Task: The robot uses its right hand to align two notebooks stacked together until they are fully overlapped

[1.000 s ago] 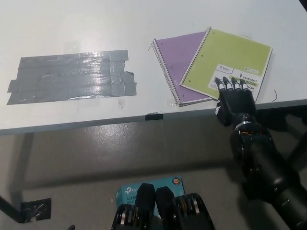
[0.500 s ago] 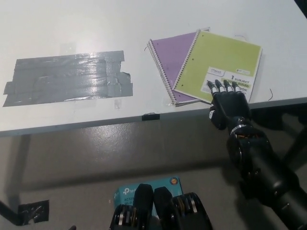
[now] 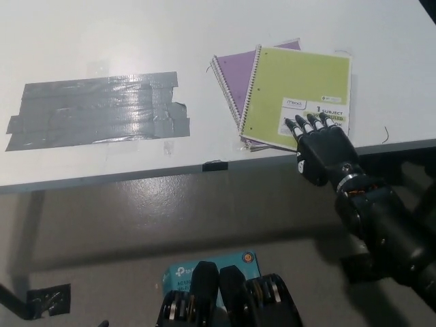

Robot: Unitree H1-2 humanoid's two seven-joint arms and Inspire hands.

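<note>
The black right hand (image 3: 320, 151) reaches up over the near edge of the white worktop (image 3: 204, 41), its fingers (image 3: 308, 125) stretched out flat and slightly spread, their tips pressing on the lower right corner of the green notebook (image 3: 293, 92); they grip nothing. The green notebook lies on top of the purple notebook (image 3: 235, 71), near the worktop's front edge on the right. The two are not aligned: the purple one is turned at an angle, and a wedge of its cover and its spiral binding show past the green notebook's left side. Well to the left, a patch of grey tape strips (image 3: 95, 109) is stuck flat on the worktop. The left hand is out of view.
</note>
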